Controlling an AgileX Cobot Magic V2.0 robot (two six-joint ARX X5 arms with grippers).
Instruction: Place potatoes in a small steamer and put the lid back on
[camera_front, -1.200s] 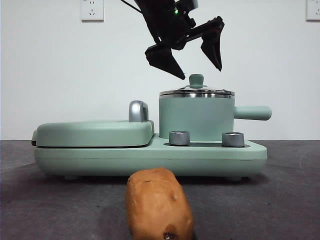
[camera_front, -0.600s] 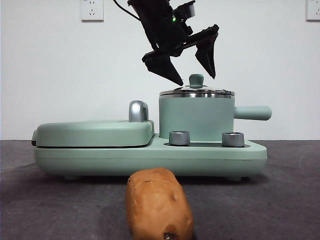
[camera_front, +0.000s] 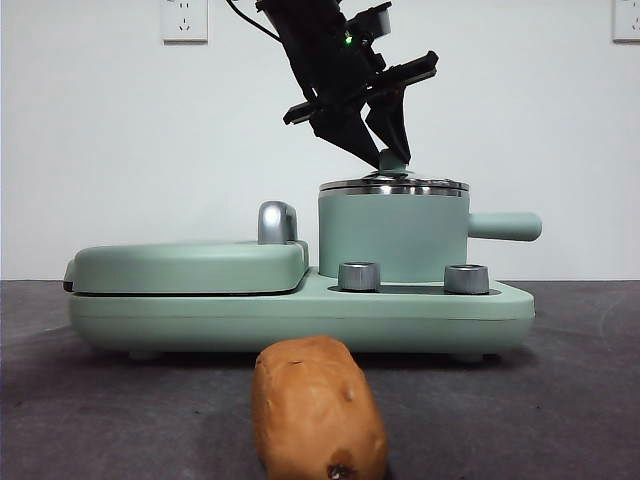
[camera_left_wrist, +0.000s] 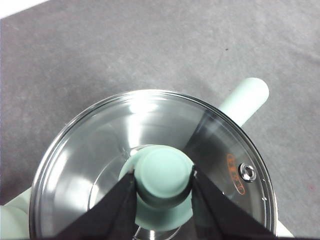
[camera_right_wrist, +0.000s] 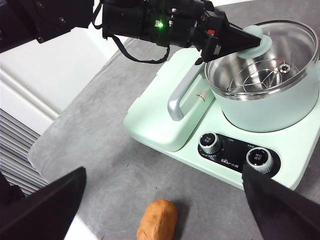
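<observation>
- Nearest in the front view, we are seeing one potato (camera_front: 318, 408) lying on the grey table (camera_front: 100, 400), long axis running toward the camera, dark spot at the near end, untouched.
- We are finding the right claw (camera_right_wrist: 165, 200) hanging with jaws wide apart above the table, nearer to the potato than the left claw is; the potato lies just below and between its jaws in the right wrist view.
- Behind the potato we are counting one mint green cooker base (camera_front: 300, 310) with two knobs.
- On it, one small steamer (camera_front: 393, 235) is standing with its one glass lid (camera_left_wrist: 150, 165) still seated.
- The left claw (camera_left_wrist: 162, 187) is sitting directly over the lid, jaws clamped on the lid knob (camera_left_wrist: 162, 175), so we judge the lift is straight up.
</observation>
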